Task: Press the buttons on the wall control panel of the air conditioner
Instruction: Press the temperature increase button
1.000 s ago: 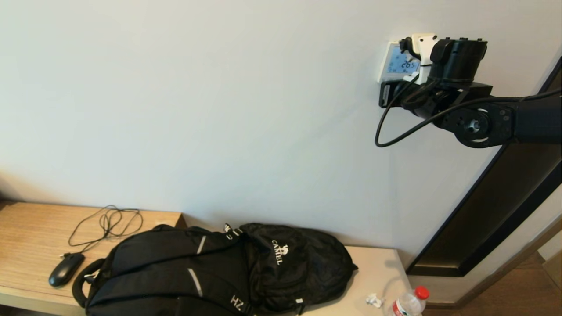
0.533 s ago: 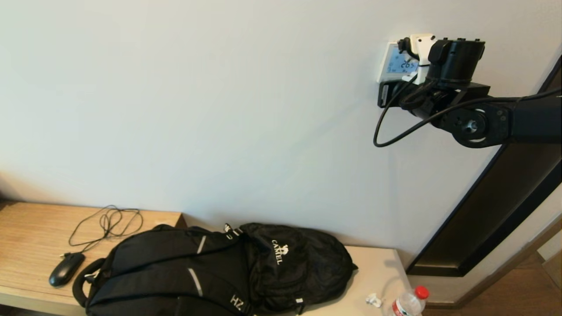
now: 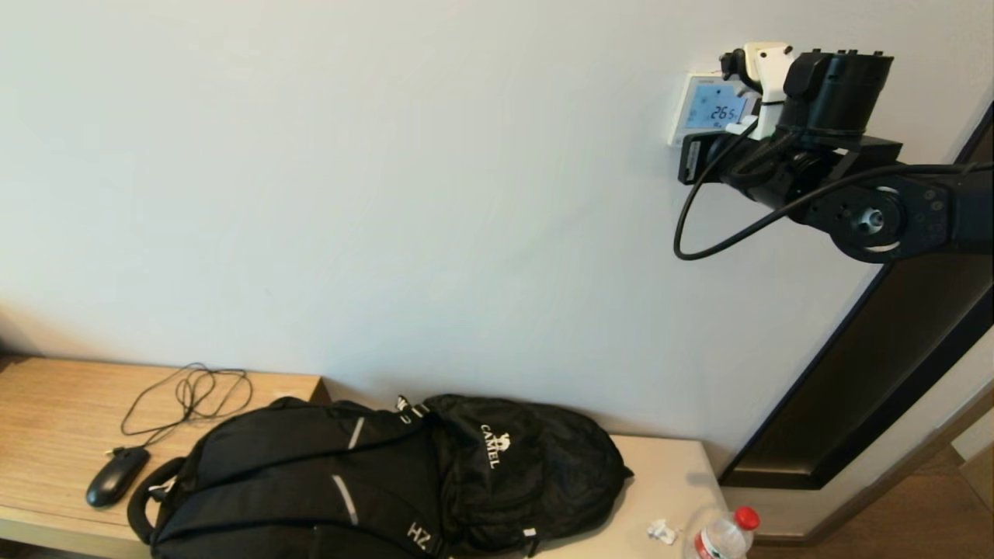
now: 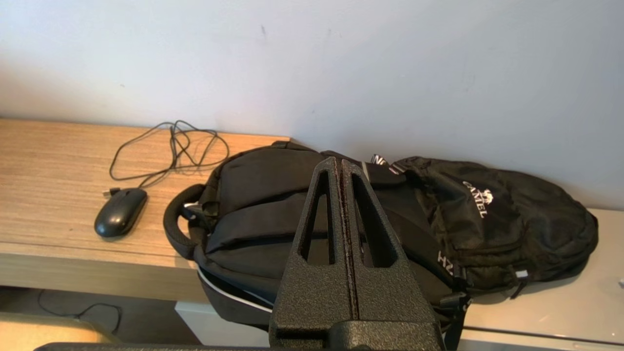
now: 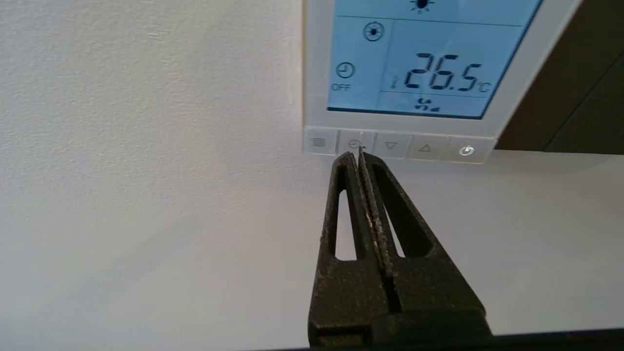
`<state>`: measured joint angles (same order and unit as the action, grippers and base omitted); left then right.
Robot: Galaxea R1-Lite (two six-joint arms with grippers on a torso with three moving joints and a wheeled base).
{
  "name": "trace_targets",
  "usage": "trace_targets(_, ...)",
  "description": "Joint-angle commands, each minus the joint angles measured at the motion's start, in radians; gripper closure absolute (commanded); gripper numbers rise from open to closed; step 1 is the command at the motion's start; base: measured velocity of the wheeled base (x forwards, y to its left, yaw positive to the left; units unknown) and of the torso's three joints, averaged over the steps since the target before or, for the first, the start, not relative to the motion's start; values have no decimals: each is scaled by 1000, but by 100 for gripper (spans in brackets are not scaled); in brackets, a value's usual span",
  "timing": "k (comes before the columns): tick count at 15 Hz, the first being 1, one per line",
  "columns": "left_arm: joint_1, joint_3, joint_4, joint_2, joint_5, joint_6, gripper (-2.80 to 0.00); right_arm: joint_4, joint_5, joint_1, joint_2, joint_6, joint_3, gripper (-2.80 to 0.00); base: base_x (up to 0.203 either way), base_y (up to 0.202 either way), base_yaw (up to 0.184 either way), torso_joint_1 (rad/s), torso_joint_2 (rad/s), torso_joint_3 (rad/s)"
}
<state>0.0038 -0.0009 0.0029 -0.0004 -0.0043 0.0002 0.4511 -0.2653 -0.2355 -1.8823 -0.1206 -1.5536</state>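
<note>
The white wall control panel [image 3: 687,97] hangs high on the wall at the right, its light blue screen [image 5: 414,58] reading 26.5. A row of several pale buttons [image 5: 397,145] runs along its bottom edge. My right gripper [image 5: 357,154] is shut, and its tips sit at the lower edge of the clock button [image 5: 355,144], second in the row. In the head view the right arm [image 3: 831,140] covers the panel's lower right part and the buttons. My left gripper [image 4: 341,163] is shut and empty, held back from the backpack.
A black backpack [image 3: 388,481] lies on the bench [image 3: 46,404] below, with a black mouse [image 3: 116,475] and its cable at the left. A water bottle [image 3: 722,536] stands at the bench's right end. A dark door frame [image 3: 877,373] runs beside the panel.
My right arm has shifted up and to the right along the wall, so more of the panel's screen shows. The left arm has not moved.
</note>
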Motion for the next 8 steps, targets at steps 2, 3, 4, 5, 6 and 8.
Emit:
trace_targets(2,1,1,0,-1,0,0,0,2,-2,18,9,-2,4,0,0,0,0,0,0,0)
trace_targets(3,1,1,0,-1,0,0,0,2,-2,25,9,-2,3,0,0,0,0,0,0,0)
trace_targets(4,1,0,0,-1,0,0,0,1,-2,31,8,-2,3,0,0,0,0,0,0,0)
trace_targets(5,0,1,0,-1,0,0,0,1,-1,36,6,-2,4,0,0,0,0,0,0,0)
trace_targets(6,1,1,0,-1,0,0,0,1,0,40,3,-2,4,0,0,0,0,0,0,0)
trace_targets(8,1,1,0,-1,0,0,0,1,0,47,-3,-2,7,0,0,0,0,0,0,0)
